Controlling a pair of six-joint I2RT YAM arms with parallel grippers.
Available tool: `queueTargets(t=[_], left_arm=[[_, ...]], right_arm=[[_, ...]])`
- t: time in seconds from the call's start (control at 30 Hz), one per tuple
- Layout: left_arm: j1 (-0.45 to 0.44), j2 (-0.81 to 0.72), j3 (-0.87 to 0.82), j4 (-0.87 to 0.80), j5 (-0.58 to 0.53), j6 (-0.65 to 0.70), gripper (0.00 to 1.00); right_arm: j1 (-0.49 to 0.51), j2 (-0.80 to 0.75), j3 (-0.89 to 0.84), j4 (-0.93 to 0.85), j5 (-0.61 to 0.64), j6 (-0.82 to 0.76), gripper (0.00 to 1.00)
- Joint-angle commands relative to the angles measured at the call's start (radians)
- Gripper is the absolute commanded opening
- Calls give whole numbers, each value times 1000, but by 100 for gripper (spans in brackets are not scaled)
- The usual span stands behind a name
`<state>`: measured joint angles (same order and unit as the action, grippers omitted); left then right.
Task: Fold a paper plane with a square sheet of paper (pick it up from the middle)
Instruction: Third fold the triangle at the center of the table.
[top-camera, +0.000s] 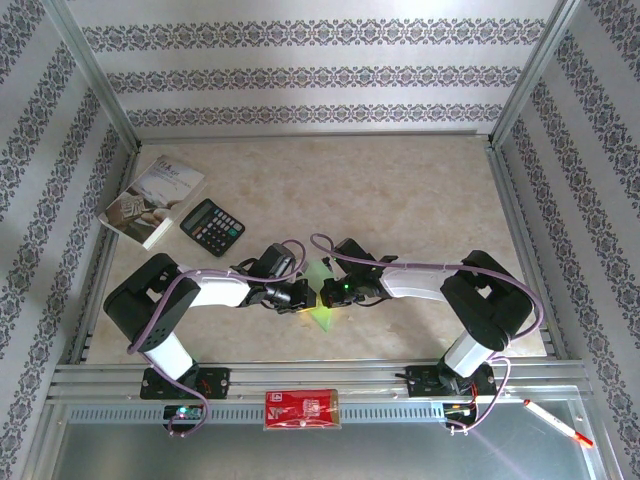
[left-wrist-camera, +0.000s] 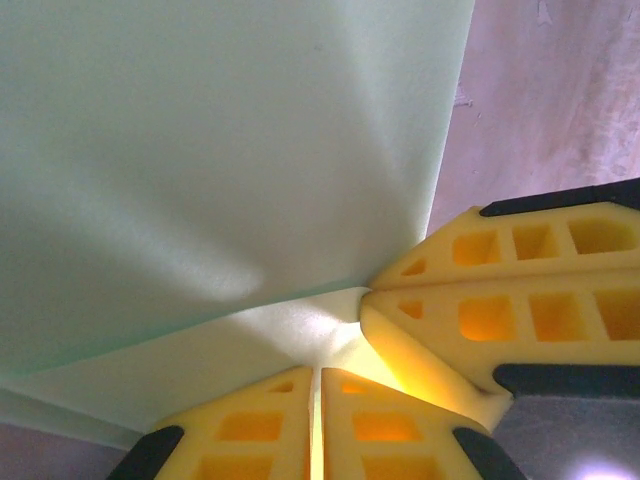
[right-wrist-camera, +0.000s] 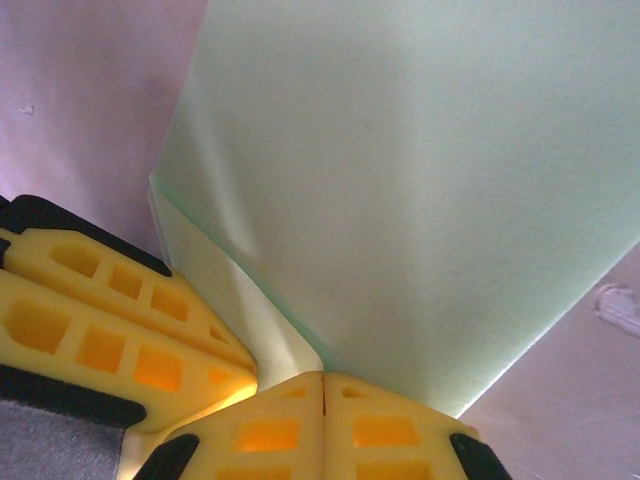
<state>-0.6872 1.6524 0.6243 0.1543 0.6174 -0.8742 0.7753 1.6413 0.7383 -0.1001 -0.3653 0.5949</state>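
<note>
The table (top-camera: 400, 200) is carrying the black calculator (top-camera: 212, 226), and everything that matters is happening to the right of that calculator and nearer the arm bases, well apart from it. The left arm (top-camera: 200, 290) and the right arm (top-camera: 430, 282) are both reaching inward there, meeting nose to nose.

Between them the square sheet of paper (top-camera: 322, 318) is resting on the table, doubled over so that two light green layers are showing in the wrist views (left-wrist-camera: 220, 150) (right-wrist-camera: 420, 170). This looks like an early fold being formed on the table top.

The left gripper (top-camera: 300, 297) (left-wrist-camera: 318, 375) is at the paper with its jaws slightly open. The right gripper (top-camera: 330, 293) (right-wrist-camera: 322, 380) is pinching the same sheet just beside it, tips almost touching.

To do this step well, I would say both grips should be holding firm while the wrists are moving together, so the layers are not sliding. The free edges need checking for alignment before any crease is pressed. With both grippers crowding one spot, the far corners are supported only by the table and may twist. Pressing the fold flat, right of the calculator, seems the safer way to set it.
</note>
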Motion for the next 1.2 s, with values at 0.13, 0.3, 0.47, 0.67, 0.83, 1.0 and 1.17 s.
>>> queueTargets(t=[0.13,0.3,0.47,0.67,0.83,1.0,1.17], left_arm=[[-31,-67,-15,-24,17,15,12],[-65,-68,-21,16,43,-15,12],[-80,-25,-24,40,45,-24,12],[-80,23,-39,41,37,-26,11],[-80,27,-54,38,35,-20,11],[-80,43,-58,53,42,-21,11],[-78,-19,-69,88,30,-33,13]], right_arm=[[-1,38,-43,-44,48,13,2],[-6,32,-51,-46,50,17,2],[-6,31,-53,-37,48,29,2],[-7,35,-59,-28,54,41,2],[-7,45,-56,-23,54,46,3],[-8,48,-58,-17,54,51,2],[-16,44,-53,-15,63,54,2]])
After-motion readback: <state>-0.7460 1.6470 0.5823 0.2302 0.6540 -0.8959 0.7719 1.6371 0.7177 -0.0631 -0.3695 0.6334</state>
